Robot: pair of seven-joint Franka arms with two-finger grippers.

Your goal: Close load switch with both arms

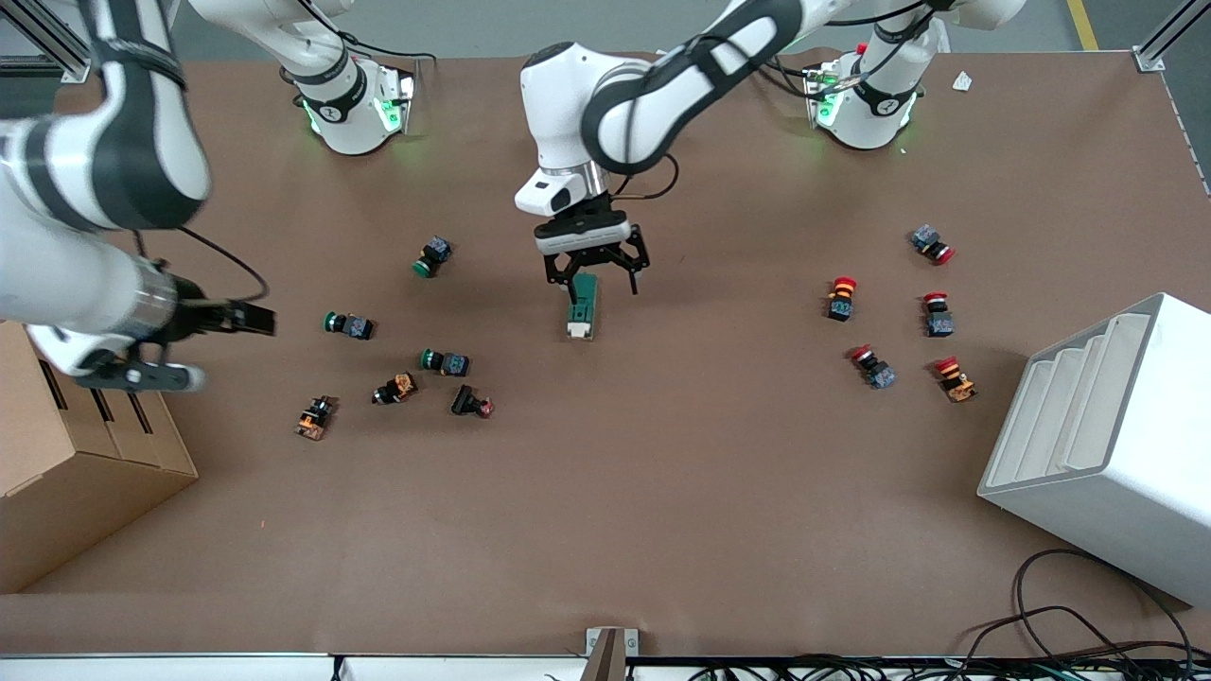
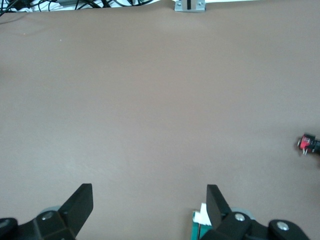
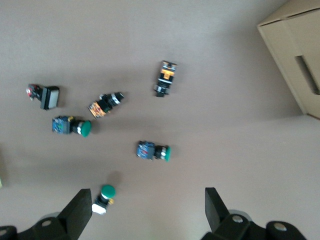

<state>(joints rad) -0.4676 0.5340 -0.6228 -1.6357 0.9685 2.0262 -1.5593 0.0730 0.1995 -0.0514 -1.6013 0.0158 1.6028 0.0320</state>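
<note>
Switch: I see the dark-green rectangular load switch [image 1: 581, 305] with its cream lever end mid-desk [image 1: 662, 492].
Left tool [image 1: 594, 276]: spread wide, just above it.
Right tool [image 1: 142, 376]: spread wide, waiting above the desk by the cardboard box [image 1: 57, 492].
Handling: I judge it light, rigid; grip the long sides.

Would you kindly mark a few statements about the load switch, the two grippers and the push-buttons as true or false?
1. The left gripper is open, directly over the load switch. True.
2. The load switch sits inside the cardboard box. False: it lies on the bare table, about midway between the arms' ends; the cardboard box is at the right arm's end.
3. The right gripper is shut on a green push-button. False: it is open and holds nothing, hanging over the table near the cardboard box.
4. The red-capped push-buttons are grouped toward the left arm's end of the table. True.
5. The switch's white lever end points toward the front camera. True.
</note>
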